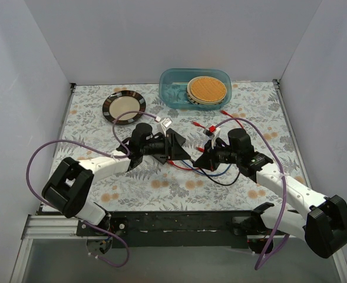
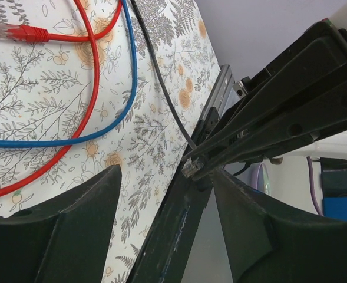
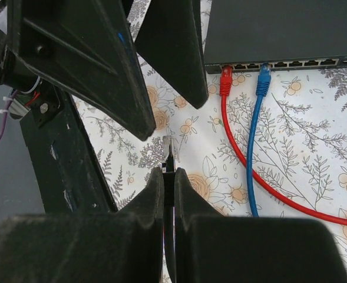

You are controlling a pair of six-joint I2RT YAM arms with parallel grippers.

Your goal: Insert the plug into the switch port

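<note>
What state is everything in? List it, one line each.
Left pincer: open, holding nothing.
Right pincer: shut on black plug.
Black plug: gripped, not yet inserted.
Switch: two ports filled, others in view free.
Red cable: plugged in.
Blue cable: plugged in.
Plate: empty.

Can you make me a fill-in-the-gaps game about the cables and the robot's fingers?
Two cables sit in the switch: a red cable and a ____ one.
The right fingers are shut on the clear plug of the ____ cable.
The left fingers are ____ and hold nothing.
In the top view, the plate lies to the ____ of the tub.
Missing words: blue, black, open, left.
</note>
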